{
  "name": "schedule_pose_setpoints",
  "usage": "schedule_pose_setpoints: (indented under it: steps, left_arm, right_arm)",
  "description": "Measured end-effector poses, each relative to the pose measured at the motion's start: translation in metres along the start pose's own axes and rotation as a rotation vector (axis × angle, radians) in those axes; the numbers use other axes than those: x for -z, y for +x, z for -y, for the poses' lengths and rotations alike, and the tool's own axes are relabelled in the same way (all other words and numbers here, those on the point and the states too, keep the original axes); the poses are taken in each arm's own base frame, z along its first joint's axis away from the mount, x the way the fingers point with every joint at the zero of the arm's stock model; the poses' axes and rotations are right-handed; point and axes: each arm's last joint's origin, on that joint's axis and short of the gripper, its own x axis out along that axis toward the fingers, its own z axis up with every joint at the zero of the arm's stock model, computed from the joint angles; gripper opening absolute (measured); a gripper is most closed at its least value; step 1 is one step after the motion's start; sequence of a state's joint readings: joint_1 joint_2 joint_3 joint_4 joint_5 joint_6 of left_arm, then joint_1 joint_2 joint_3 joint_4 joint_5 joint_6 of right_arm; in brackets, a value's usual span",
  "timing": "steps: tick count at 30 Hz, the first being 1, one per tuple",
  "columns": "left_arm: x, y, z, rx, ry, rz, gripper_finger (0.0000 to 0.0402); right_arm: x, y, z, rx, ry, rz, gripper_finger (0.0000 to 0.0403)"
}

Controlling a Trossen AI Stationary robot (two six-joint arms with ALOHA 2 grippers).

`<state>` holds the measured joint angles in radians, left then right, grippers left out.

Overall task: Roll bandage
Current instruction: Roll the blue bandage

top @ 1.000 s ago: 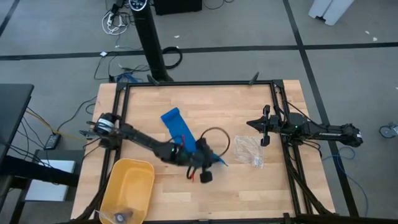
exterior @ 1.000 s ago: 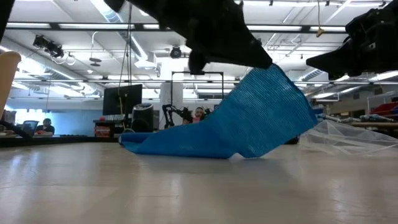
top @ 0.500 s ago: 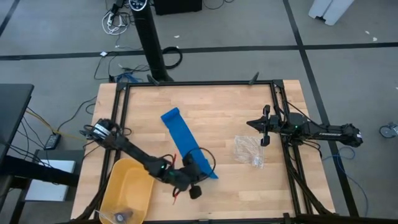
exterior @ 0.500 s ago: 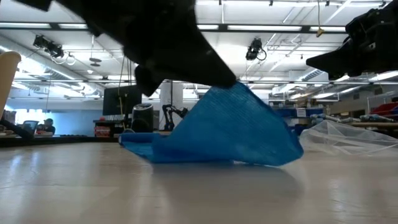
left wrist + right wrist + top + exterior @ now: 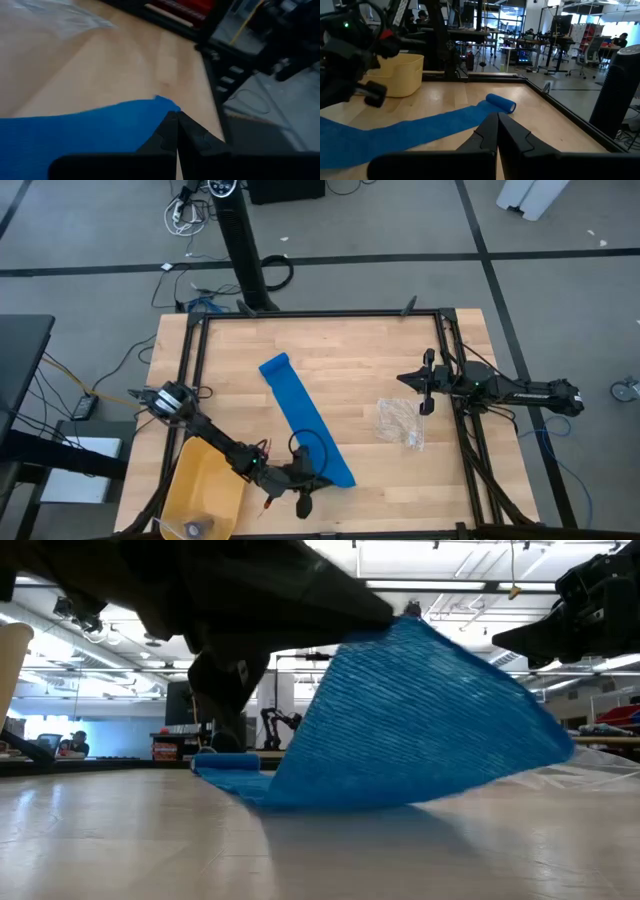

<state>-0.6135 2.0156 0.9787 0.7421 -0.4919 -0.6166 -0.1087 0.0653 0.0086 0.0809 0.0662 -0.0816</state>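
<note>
While the blue bandage (image 5: 303, 418) lay stretched diagonally across the middle of the bench (image 5: 340, 345), the left gripper (image 5: 312, 477) pinched its near end, jaws closed, by the front edge. The right gripper (image 5: 424, 385) waited near the right edge, jaws closed on nothing, beside a clear plastic bag (image 5: 400, 422).

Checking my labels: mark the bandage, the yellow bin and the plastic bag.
bandage (image 5: 300, 410): high view, middle of the flat blue strip.
yellow bin (image 5: 186, 476): high view, bare inner floor near its left wall.
plastic bag (image 5: 400, 422): high view, centre of the clear crinkled film.
</note>
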Motion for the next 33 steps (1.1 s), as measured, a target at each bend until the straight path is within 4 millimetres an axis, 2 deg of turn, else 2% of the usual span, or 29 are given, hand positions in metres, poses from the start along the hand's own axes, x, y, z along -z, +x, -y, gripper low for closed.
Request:
schedule_pose_setpoints:
  steps: [4, 9, 16, 21, 24, 28, 33]
  left_arm:
    - [0.012, 0.015, 0.008, 0.059, -0.050, -0.005, 0.0014]
    - [0.017, 0.030, 0.017, 0.124, -0.061, -0.035, 0.0056]
    - [0.013, 0.034, 0.023, 0.143, -0.062, -0.025, 0.0134]
    - [0.010, 0.033, 0.025, 0.139, -0.043, -0.013, 0.0163]
    - [-0.005, 0.028, 0.029, 0.125, 0.007, 0.025, 0.0167]
    - [-0.041, 0.013, 0.034, 0.020, 0.101, 0.069, 0.0162]
    - [-0.091, -0.027, 0.033, -0.229, 0.220, 0.067, 0.0141]
  right_arm:
    - [0.000, 0.000, 0.000, 0.000, 0.000, 0.000, 0.0008]
    - [0.000, 0.000, 0.000, 0.000, 0.000, 0.000, 0.0007]
    - [0.000, 0.000, 0.000, 0.000, 0.000, 0.000, 0.0008]
    - [0.000, 0.000, 0.000, 0.000, 0.000, 0.000, 0.0008]
    - [0.000, 0.000, 0.000, 0.000, 0.000, 0.000, 0.0008]
    - [0.000, 0.000, 0.000, 0.000, 0.000, 0.000, 0.0006]
    - [0.000, 0.000, 0.000, 0.000, 0.000, 0.000, 0.0006]
